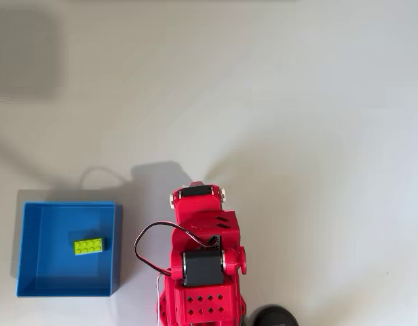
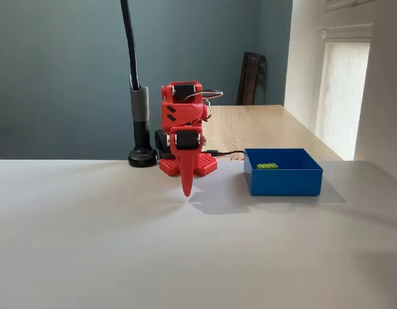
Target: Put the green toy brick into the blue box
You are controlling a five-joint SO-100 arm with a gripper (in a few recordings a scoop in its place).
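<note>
The green toy brick (image 1: 89,246) lies flat on the bottom of the blue box (image 1: 34,238), studs up, right of the box's middle in the overhead view. In the fixed view the green toy brick (image 2: 267,166) shows just over the blue box's front wall (image 2: 282,181). The red arm is folded up over its base beside the box. Its gripper (image 2: 186,190) points down at a slant above the table with the fingers together, holding nothing. It hangs to the left of the box in the fixed view, apart from it.
A black lamp post with a round foot (image 2: 142,156) stands beside the arm's base (image 2: 189,166). A black cable (image 1: 142,244) loops off the arm toward the box. White table surface spreads in front of and around the arm. A wooden tabletop (image 2: 269,125) lies behind.
</note>
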